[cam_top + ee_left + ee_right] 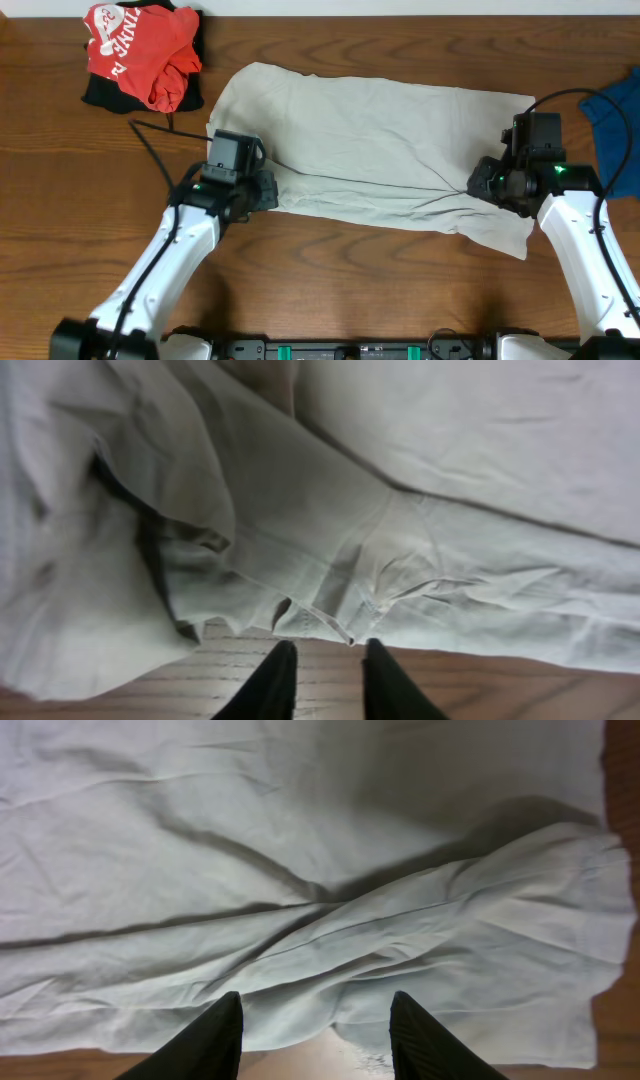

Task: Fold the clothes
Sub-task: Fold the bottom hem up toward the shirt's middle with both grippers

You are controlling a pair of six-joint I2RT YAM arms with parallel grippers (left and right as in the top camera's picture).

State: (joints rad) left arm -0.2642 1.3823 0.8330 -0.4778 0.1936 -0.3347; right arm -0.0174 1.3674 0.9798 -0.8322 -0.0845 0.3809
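Left gripper (328, 650) narrowly parted at shirt (450, 510) hem | right gripper (316, 1000) partly open over shirt | brown wooden table (350, 270) beneath

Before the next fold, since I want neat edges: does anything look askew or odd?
Yes. The shirt lies slanted on the table, its near edge doubled over in a wrinkled ridge, bunched at its left end. Nothing looks torn or spilled.

- left arm (170, 258): white links, black joints, boxy black wrist, green light, black cable toward 10 o'clock.
- right arm (590, 258): same colours, green light, black cable loop, 12 o'clock.
- left gripper (328, 644), right gripper (316, 997): black tapered fingers.
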